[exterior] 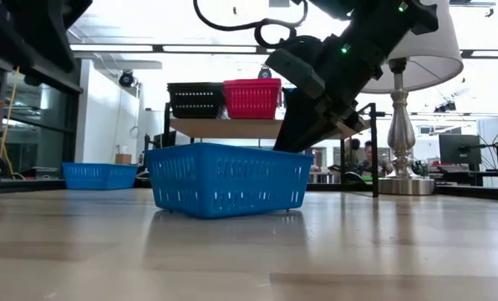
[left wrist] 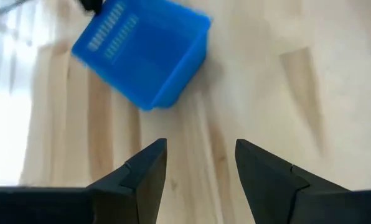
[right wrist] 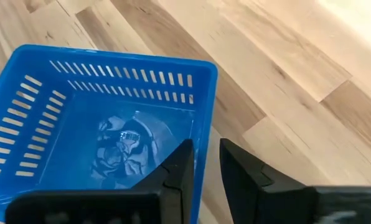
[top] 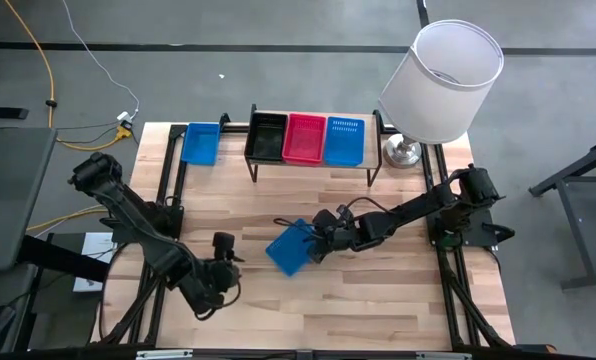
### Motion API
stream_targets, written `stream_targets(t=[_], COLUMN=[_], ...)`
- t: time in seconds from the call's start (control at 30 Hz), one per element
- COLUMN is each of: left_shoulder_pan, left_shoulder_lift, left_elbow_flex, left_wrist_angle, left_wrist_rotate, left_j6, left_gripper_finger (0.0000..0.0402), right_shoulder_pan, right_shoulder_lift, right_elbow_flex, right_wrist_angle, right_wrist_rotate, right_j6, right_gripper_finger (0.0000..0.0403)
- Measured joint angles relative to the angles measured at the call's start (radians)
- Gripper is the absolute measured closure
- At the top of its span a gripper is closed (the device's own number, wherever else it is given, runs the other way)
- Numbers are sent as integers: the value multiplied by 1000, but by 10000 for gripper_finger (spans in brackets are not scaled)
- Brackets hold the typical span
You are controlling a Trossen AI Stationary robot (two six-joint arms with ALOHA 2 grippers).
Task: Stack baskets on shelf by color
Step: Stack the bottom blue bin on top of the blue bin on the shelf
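Right wrist view — right tool (right wrist: pixel 205 165) pinching slotted blue plastic basket (right wrist: pixel 104 118) wall; left tool (left wrist: pixel 201 165) released.

We see a blue basket (right wrist: pixel 104 118) resting on the light wooden tabletop (right wrist: pixel 285 68), its slotted walls and glossy floor facing us. The right gripper (right wrist: pixel 205 163) sits at the basket's near wall: one dark finger (right wrist: pixel 179 171) inside that wall, the other outside it, over the wood. The blue rim runs through the narrow gap between them.

Three baskets (top: pixel 304 139) on shelf (top: pixel 374 163) — another (top: pixel 291 247) mid-table, before it
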Motion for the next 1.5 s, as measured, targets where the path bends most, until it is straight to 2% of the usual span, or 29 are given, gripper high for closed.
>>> stream_targets(t=[0.27, 0.5, 0.6, 0.83, 0.97, 1.5], left_shoulder_pan=[4, 6, 5, 5, 5, 5], left_shoulder_lift=[-4, -4, -4, -4, -4, -3], left_elbow_flex=[-66, -70, -70, -70, -70, -70], left_wrist_angle=[24, 40, 42, 43, 43, 43], left_wrist_rotate=[-42, -38, -35, -35, -37, -39], left_j6=[-135, -147, -147, -147, -147, -146], left_gripper_finger=[220, 220, 220, 220, 220, 220], right_shoulder_pan=[0, 0, 0, -11, -14, -13], right_shoulder_lift=[0, 0, 0, 0, 0, 74], right_elbow_flex=[0, 0, 0, 0, 0, 1], right_wrist_angle=[10, 35, 35, 27, 8, 62], right_wrist_rotate=[-11, -35, -37, -43, -51, -51], right_j6=[0, 0, 5, 22, 23, 21], right_gripper_finger=[338, 334, 309, 207, 176, 173])
